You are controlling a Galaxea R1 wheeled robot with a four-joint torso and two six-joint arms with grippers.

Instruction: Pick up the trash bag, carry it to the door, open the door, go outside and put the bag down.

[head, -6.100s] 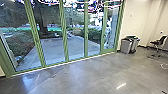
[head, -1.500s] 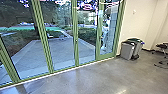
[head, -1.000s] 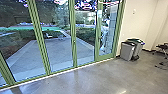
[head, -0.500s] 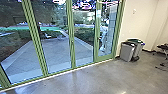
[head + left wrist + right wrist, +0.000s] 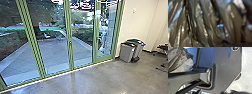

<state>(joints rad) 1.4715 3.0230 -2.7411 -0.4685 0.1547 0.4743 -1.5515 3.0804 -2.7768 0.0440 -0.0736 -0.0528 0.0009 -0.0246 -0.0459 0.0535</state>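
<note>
Left wrist view: here's the trash bag [image 5: 205,26], right up close to the wrist, thin brownish plastic in glossy creases.
Right wrist view: crumpled plastic beside the jointed bar [image 5: 189,76], wrist facing the robot's smooth dark plate [image 5: 225,63].
Left gripper, right gripper: wide, narrow or holding, I can't tell.
Glass doors: tall panes, green frames [image 5: 70,50], paving [image 5: 53,51] beyond.
Bins [image 5: 127,53]: boxy, gray, on polished floor [image 5: 100,77].
</note>
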